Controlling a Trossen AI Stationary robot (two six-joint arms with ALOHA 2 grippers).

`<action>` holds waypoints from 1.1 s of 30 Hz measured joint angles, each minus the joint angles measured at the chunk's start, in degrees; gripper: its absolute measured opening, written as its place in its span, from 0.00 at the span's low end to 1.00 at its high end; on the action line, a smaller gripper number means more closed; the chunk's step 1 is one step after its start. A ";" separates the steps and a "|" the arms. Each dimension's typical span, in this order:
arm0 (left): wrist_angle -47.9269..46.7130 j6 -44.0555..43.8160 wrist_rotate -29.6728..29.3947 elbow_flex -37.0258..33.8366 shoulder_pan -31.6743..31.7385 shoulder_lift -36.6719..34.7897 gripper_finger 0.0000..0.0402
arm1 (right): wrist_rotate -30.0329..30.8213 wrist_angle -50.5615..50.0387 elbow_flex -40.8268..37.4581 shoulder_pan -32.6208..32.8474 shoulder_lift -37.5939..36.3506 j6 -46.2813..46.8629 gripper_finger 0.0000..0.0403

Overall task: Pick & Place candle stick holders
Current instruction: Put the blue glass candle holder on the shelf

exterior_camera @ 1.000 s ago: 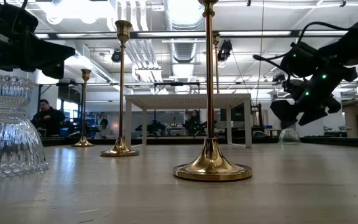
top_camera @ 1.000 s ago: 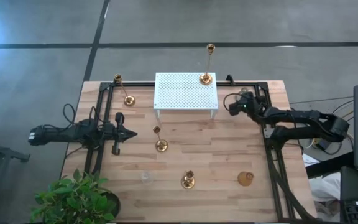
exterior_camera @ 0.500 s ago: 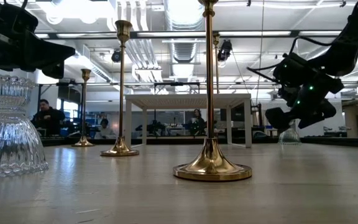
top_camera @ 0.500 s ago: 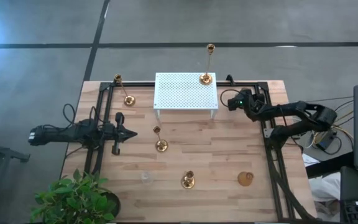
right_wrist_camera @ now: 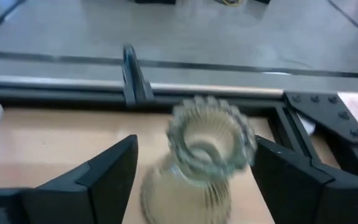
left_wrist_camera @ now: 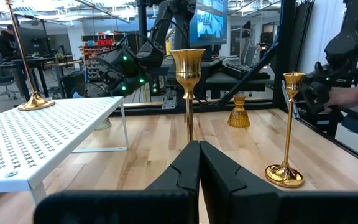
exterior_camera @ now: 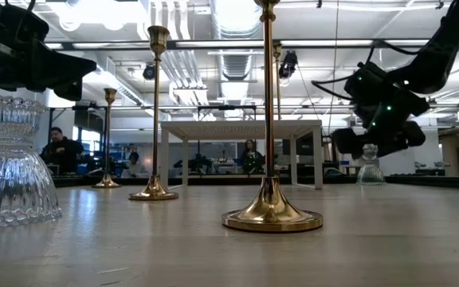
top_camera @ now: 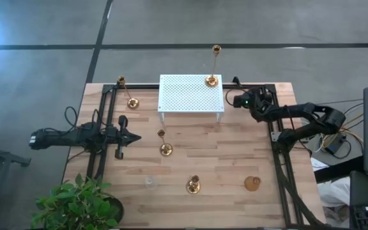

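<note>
The right gripper stands wide open at the tabletop's far right corner, its fingers either side of a clear glass holder that sits just beside the white rack — nothing grasped yet. To do this well, lower until the pads bracket the ribbed neck, centre, then squeeze gently — glass probably slips. The left gripper waits clenched near the left edge.

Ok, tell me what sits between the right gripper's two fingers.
A clear glass holder stands between the open right gripper's fingers, with a gap on either side. The right wrist view shows it.
</note>
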 joint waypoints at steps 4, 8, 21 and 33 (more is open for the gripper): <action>0.00 0.00 -0.02 0.00 -0.01 -0.02 0.03 | 0.93 -2.39 2.36 -0.68 1.28 -1.63 0.70; 0.00 0.01 -0.02 0.00 -0.02 -0.01 0.03 | 1.26 -6.54 4.66 -0.81 3.42 0.71 0.67; 0.02 0.00 0.00 0.00 -0.02 -0.02 0.03 | 3.99 -9.00 6.42 -0.83 6.58 5.85 0.54; 0.00 0.00 -0.02 0.00 0.00 0.00 0.03 | 4.24 -8.95 6.42 -0.85 6.51 5.75 0.31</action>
